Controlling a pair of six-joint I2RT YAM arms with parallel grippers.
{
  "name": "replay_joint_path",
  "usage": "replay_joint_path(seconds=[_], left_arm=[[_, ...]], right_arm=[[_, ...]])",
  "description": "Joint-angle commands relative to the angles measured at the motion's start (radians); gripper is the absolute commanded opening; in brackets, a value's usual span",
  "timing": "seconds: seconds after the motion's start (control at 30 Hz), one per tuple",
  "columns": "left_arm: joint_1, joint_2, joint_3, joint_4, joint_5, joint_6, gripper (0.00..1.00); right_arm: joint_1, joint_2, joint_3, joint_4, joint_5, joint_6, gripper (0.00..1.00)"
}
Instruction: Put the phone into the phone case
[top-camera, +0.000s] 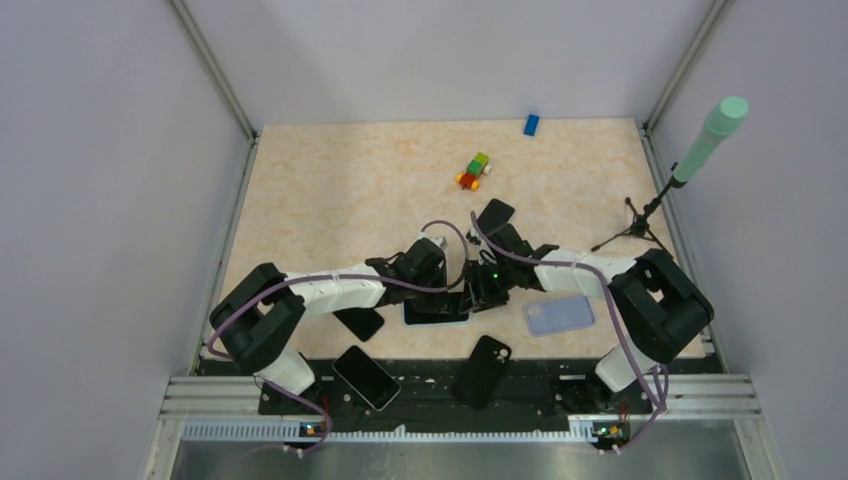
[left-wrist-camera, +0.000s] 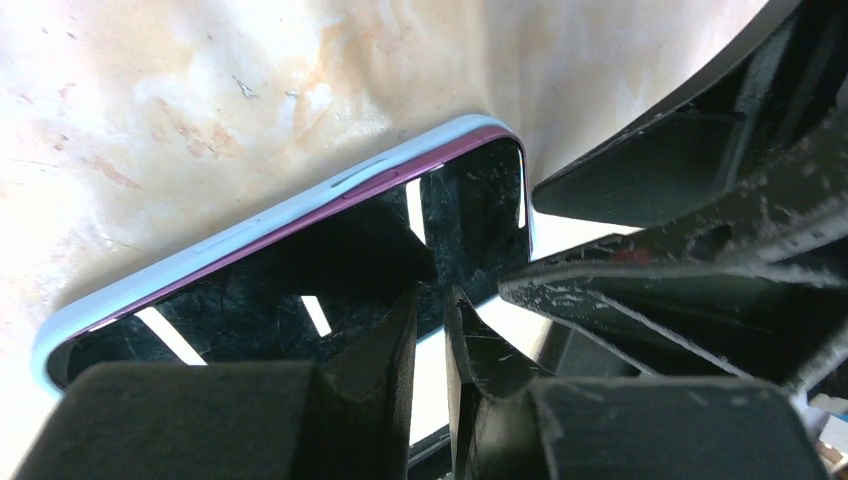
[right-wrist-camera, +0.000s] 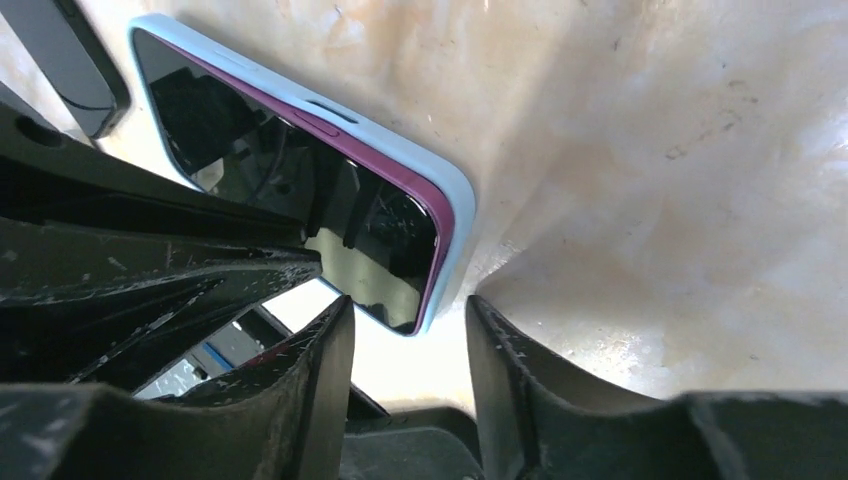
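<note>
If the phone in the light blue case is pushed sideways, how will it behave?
Lying flat, the phone likely slides, not tips. Its glossy screen probably feels slippery. The light blue case rim may give better grip.

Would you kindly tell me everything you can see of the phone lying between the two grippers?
The phone has a glossy black, finely scratched screen and a purple frame with a side button. It lies flat, screen up, on the beige table, in a light blue case but not fully pressed in along one long edge. The left gripper, narrowly parted, hangs over the screen; the right gripper, open, stands at one corner. Contact cannot be told.
</note>
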Motion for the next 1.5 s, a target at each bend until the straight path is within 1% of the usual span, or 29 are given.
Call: replay_joint_path(seconds=[0.0,0.07,0.2,0.3,0.43,0.67,0.77,1.0,1.13,1.23,1.33,1.43,1.47], left_arm=[[0.002,0.009,0.022,-0.073,-0.101,0.04,0.18],[0.002,0.014,0.032,-0.079,-0.102,0.046,0.18],[0.002,0.041,0.049,-0.083,-0.103,0.056,0.18],[0.002,0.069,0.063,-0.084,-0.101,0.061,0.18],[0.002,0.106,0.078,-0.088,-0.103,0.064,0.18],[0.001,0.15,0.088,-0.089,-0.102,0.07,0.18],[0.001,0.168,0.092,-0.089,-0.104,0.072,0.18],[-0.002,0.217,0.106,-0.088,-0.101,0.073,0.18],[-0.006,0.254,0.117,-0.086,-0.1,0.073,0.17],[-0.008,0.268,0.122,-0.087,-0.1,0.072,0.17],[-0.012,0.261,0.122,-0.088,-0.106,0.072,0.16],[-0.017,0.229,0.116,-0.09,-0.109,0.074,0.16],[-0.018,0.212,0.113,-0.09,-0.138,0.075,0.16]], right_arm=[[-0.035,0.004,-0.036,-0.02,0.111,-0.039,0.49],[-0.07,-0.006,-0.055,0.017,0.053,-0.027,0.51],[-0.134,0.007,-0.087,0.085,-0.037,-0.013,0.5],[-0.14,0.042,-0.075,0.081,-0.034,-0.03,0.48],[-0.14,0.095,-0.069,0.085,-0.022,-0.041,0.42],[-0.136,0.168,-0.07,0.098,-0.017,-0.042,0.27],[-0.125,0.187,-0.063,0.083,0.013,-0.046,0.23],[-0.059,0.223,-0.024,0.002,0.144,-0.079,0.2],[-0.028,0.241,-0.016,-0.025,0.202,-0.089,0.16],[-0.015,0.246,-0.017,-0.041,0.233,-0.096,0.1],[-0.007,0.234,-0.018,-0.054,0.258,-0.101,0.01],[-0.002,0.205,-0.014,-0.067,0.273,-0.103,0.0],[-0.001,0.192,-0.008,-0.071,0.278,-0.107,0.0]])
